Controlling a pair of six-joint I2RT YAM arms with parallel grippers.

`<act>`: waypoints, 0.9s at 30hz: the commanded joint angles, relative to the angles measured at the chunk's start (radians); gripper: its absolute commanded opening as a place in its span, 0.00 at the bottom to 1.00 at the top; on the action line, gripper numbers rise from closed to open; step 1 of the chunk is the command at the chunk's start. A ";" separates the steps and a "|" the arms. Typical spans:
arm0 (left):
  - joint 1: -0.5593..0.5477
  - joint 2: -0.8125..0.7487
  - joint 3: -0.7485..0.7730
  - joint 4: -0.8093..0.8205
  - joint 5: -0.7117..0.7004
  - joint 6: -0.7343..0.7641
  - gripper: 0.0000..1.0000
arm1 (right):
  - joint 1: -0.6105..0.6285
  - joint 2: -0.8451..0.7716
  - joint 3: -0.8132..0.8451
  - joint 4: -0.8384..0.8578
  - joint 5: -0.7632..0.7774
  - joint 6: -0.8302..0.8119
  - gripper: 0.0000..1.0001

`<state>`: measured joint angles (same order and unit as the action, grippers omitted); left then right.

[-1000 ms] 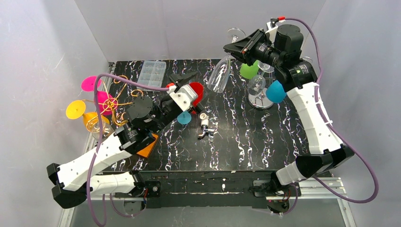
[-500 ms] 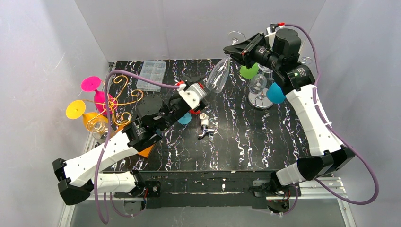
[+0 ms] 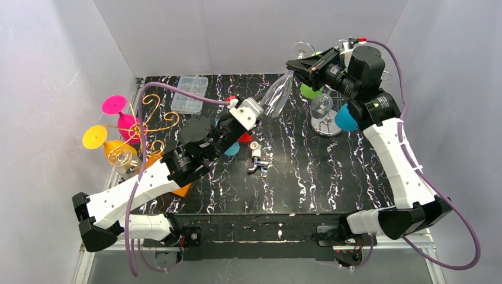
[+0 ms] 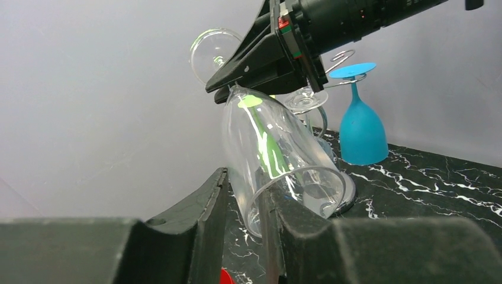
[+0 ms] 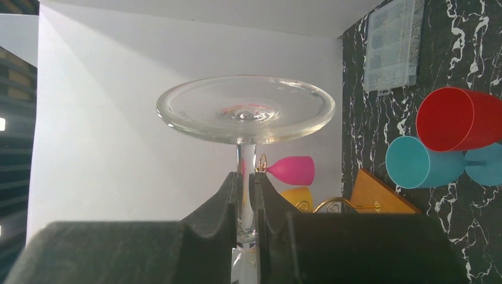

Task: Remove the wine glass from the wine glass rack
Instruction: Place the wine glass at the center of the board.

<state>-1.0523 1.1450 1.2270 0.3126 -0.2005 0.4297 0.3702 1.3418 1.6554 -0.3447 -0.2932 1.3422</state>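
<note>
A clear wine glass hangs tilted in the air, off the silver wine glass rack at the back right. My right gripper is shut on its stem just under the foot. My left gripper is at the bowl's mouth. In the left wrist view the bowl has its rim wall between my left gripper's jaws, one finger outside and one inside. They stand narrowly apart, with dark table showing between them. The rack still carries a green glass, a blue glass and a clear one.
A gold wire rack with pink and yellow glasses stands at the left edge. A clear plastic box lies at the back. A red cup, a teal cup and a small metal part lie mid-table. An orange block sits under my left arm.
My left arm has shifted slightly right at the glass's mouth, and its jaws have narrowed round the rim. My right arm has shifted the glass slightly right.
</note>
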 commanded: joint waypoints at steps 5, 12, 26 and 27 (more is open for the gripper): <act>-0.018 0.025 0.062 0.069 -0.092 -0.052 0.13 | -0.001 -0.069 -0.046 0.102 0.022 0.054 0.01; -0.021 0.077 0.110 0.071 -0.257 -0.215 0.00 | 0.001 -0.096 -0.099 0.112 0.037 0.023 0.08; -0.020 0.079 0.118 0.084 -0.380 -0.472 0.00 | 0.001 -0.126 -0.168 0.156 0.072 -0.030 0.41; -0.020 0.075 0.117 0.084 -0.379 -0.484 0.00 | 0.001 -0.125 -0.168 0.158 0.072 -0.033 0.42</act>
<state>-1.0752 1.2404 1.2995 0.3378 -0.5430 0.0364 0.3687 1.2476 1.4891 -0.2573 -0.2153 1.3453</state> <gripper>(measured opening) 0.105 0.407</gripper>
